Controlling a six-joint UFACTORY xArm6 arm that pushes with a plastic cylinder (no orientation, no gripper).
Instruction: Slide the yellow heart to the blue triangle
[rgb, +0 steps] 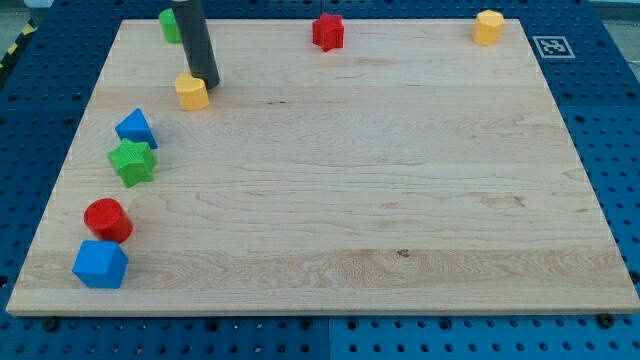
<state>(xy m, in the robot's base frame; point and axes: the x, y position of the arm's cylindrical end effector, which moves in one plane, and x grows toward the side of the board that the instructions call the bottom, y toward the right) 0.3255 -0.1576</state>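
My tip rests against the upper right edge of the yellow heart near the worktop's upper left. There are no jaws to tell the state of, only the rod. The blue triangle lies down and to the view's left of my tip, past the heart, so the push likely runs that way. A green star sits just below the triangle.

I work in a lab or robotics test bench: under my tip lies a pale wooden board on a blue perforated mounting table, a printed fiducial marker far right.
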